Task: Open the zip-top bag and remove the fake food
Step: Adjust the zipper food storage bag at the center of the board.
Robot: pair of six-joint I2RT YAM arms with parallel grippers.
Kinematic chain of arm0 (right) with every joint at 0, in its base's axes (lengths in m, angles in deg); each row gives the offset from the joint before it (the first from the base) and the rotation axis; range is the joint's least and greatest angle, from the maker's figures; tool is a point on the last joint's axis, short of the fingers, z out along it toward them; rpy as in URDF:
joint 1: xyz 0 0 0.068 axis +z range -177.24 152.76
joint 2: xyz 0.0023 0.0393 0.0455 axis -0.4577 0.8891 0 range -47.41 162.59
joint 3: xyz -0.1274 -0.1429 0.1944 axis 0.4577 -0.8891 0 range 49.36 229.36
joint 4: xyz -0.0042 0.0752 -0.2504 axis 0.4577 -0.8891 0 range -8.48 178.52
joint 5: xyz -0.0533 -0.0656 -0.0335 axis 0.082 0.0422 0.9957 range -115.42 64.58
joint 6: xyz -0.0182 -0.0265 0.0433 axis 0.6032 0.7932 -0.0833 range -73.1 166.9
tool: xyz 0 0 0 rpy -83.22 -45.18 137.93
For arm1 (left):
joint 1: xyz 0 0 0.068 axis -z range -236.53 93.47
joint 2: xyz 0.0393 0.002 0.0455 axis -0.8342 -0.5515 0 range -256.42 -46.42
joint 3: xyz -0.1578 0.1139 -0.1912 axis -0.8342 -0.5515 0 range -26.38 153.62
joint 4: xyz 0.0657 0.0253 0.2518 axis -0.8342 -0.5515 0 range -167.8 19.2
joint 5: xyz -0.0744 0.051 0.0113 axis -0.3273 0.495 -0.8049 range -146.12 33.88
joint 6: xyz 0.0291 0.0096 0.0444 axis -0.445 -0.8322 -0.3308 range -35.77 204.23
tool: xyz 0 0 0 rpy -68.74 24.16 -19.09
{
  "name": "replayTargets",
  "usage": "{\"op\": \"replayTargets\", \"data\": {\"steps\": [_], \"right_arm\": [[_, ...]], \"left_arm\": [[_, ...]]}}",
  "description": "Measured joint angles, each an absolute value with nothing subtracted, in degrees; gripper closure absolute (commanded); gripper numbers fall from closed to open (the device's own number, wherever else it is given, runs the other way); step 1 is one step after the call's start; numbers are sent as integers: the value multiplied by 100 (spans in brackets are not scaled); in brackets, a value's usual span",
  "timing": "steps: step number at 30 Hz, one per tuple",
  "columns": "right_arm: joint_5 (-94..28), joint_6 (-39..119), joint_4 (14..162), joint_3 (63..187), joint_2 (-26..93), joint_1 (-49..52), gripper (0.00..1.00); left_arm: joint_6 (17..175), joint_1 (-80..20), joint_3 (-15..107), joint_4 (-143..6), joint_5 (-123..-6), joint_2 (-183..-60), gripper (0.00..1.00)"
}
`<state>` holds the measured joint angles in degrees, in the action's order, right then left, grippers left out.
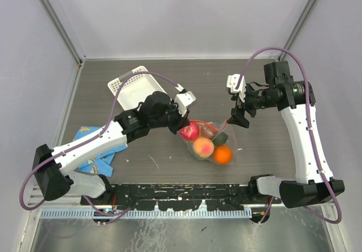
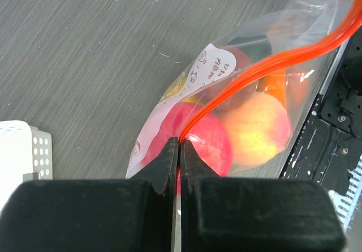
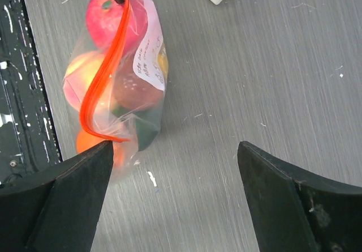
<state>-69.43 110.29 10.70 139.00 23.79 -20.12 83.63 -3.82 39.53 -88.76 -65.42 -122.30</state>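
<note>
Black fingers fill the bottom of the left wrist view: the left gripper [image 2: 179, 145] is pinched tight on the red-orange zip strip [image 2: 254, 71], jaws pressed together with the strip caught between the tips. And that strip belongs to the zip-top bag [image 2: 226, 110], which hangs above the table near its front edge, about midway between the two arms, with its zip looking closed. Inside it, the fake food [image 1: 203, 147] is bunched together: a pink-red fruit right by the left fingertips, a peach one beside it, an orange one at the end nearest the arm bases, darker pieces behind. A white label [image 2: 212, 65] shows on the plastic.

Out from there, the table [image 1: 283, 82] is dark grey with a wood grain. A white basket [image 1: 136, 85] stands beyond the left gripper, a blue cloth [image 1: 93, 150] lies under the left arm, and a black rail [image 1: 186, 192] runs along the near edge. Pale walls [image 1: 181, 14] close in the far side.

Now the arms: the left one reaches diagonally, well above the table, to the bag's left end. The right one rises tall, folds at the elbow and points down, and the right gripper [image 3: 175, 147] is spread wide, the strip's far end just at one fingertip
</note>
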Motion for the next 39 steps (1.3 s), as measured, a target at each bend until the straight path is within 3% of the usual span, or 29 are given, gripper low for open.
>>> {"op": "replayTargets", "data": {"steps": [13, 23, 29, 39], "right_arm": [[-7565, 11141, 620, 14914, 2462, -2008, 5], [-8094, 12736, 1225, 13065, 2475, -1796, 2], [-8512, 13879, 1284, 13245, 2984, -1796, 21], [-8792, 14277, 1042, 13570, 3791, -1704, 53]], "left_arm": [[8549, -404, 4392, -9160, -6559, -12385, 100], [8433, -415, 4377, -9018, -6839, -12439, 100], [8217, -415, 4241, -8803, -7051, -12389, 100], [8029, -415, 4149, -8600, -7302, -12282, 100]]}}
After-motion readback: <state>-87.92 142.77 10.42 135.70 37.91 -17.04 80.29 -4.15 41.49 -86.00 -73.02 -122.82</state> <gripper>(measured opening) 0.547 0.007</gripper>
